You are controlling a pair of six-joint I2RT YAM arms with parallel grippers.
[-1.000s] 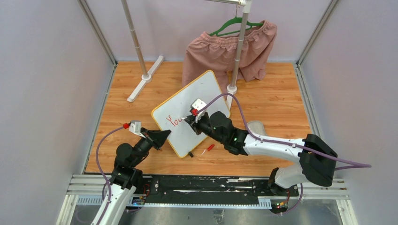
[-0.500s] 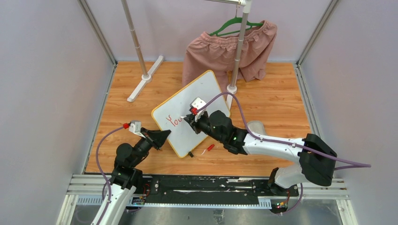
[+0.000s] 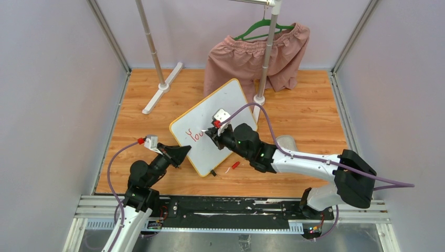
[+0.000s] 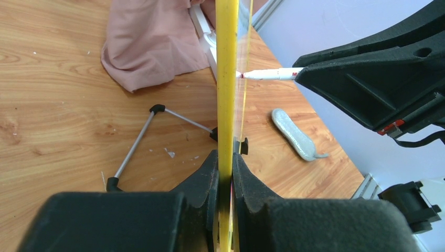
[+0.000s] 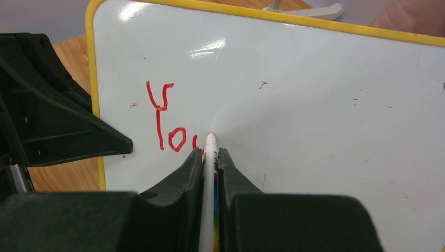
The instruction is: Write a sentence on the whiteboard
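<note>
The whiteboard (image 3: 231,105), white with a yellow frame, stands tilted in the middle of the table. My left gripper (image 3: 181,152) is shut on its near left edge; in the left wrist view the yellow frame (image 4: 227,79) runs between the fingertips (image 4: 226,157). My right gripper (image 3: 212,134) is shut on a white marker (image 5: 211,157), whose tip touches the whiteboard (image 5: 315,105). The sentence (image 5: 168,121) reads "Yo" in red plus the start of a third letter, just left of the tip. The marker (image 4: 270,74) also shows in the left wrist view.
Pink shorts (image 3: 252,58) hang on a green hanger from a rack whose poles (image 3: 265,63) stand just behind the board. A red marker cap (image 3: 235,165) lies in front of the board. A grey object (image 3: 286,140) lies under the right arm. The board's wire stand (image 4: 141,142) rests on the table.
My right gripper has shifted slightly up and left along the board with the marker. The left arm and the board have not moved.
</note>
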